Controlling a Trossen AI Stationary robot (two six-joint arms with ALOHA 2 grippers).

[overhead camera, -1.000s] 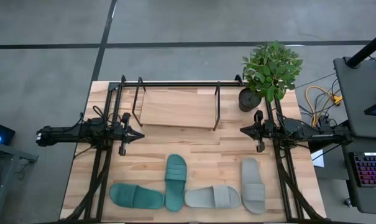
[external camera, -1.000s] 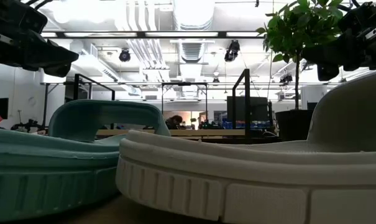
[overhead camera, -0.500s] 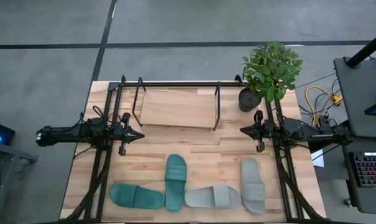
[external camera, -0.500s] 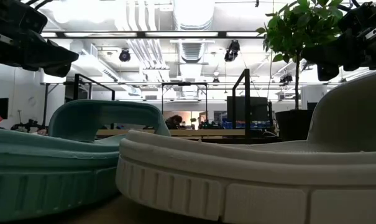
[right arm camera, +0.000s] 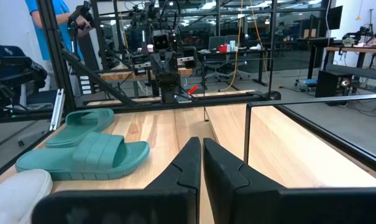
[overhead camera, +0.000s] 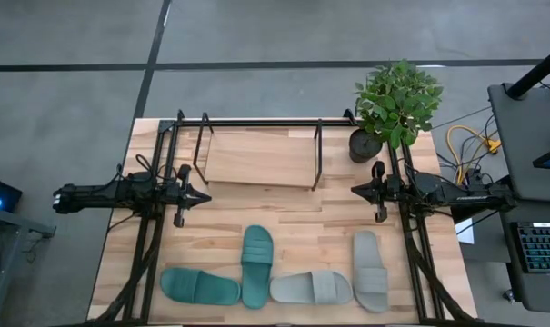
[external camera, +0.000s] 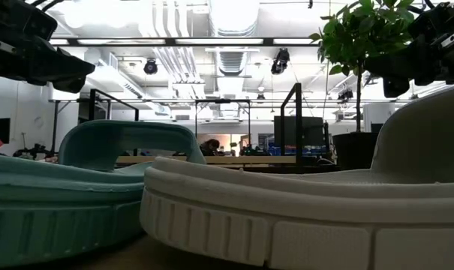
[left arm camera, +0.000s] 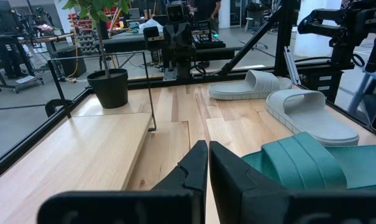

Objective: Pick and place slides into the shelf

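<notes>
Four slides lie sole-down along the table's near edge: a teal one [overhead camera: 199, 287] lying crosswise, a teal one [overhead camera: 256, 265] lengthwise, a grey one [overhead camera: 312, 288] crosswise and a grey one [overhead camera: 369, 271] lengthwise. The shelf [overhead camera: 259, 155], black tubing around a light wooden board, stands at the far side with nothing on its board. My left gripper [overhead camera: 205, 194] hovers shut at the left, level with the shelf's near edge. My right gripper [overhead camera: 355, 190] hovers shut at the right. Each points toward the table's middle. In the wrist views the fingertips [left arm camera: 207, 149] [right arm camera: 201, 144] are closed together.
A potted plant [overhead camera: 395, 104] stands at the table's far right corner beside the shelf. Bare wood lies between the shelf and the row of slides. A person in a blue shirt [right arm camera: 51, 31] stands beyond the table's left side.
</notes>
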